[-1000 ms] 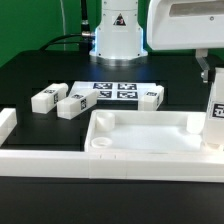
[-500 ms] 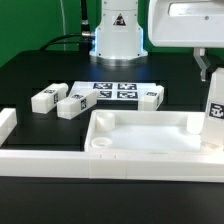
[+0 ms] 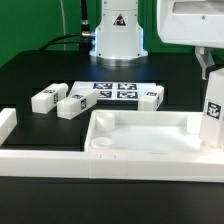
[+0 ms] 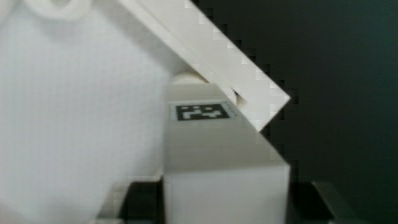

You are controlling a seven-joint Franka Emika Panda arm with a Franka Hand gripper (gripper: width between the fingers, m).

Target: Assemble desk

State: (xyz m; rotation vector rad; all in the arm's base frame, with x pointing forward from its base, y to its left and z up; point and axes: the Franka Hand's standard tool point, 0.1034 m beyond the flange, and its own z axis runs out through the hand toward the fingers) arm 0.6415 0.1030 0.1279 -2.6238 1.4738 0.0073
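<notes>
Your gripper [image 3: 208, 72] is pinching one white leg [image 3: 214, 112] by its upper part. In the wrist view, its two dark fingers [image 4: 135, 203] are pressing against opposite sides of that leg [image 4: 217, 178].

The held leg is standing upright at the exterior view's right edge, at the near right corner of the desk panel [image 3: 150, 140], with its square tag facing the camera. The panel's rim is hiding the leg's lower end, so you cannot tell whether it is touching the corner socket.

The panel is lying flat on the black table [image 3: 30, 75], rim up, with one round socket [image 3: 100, 144] showing at its near left corner.

Behind the panel, three other legs are lying on their sides:
- The left loose leg [image 3: 45, 98] and the middle loose leg [image 3: 72, 102] are lying just beside each other.
- The right loose leg [image 3: 148, 96] is lying well apart from them.

The marker board [image 3: 115, 90] is lying between the middle and right legs. A low white border bar [image 3: 50, 160] is running along the panel's near edge.
</notes>
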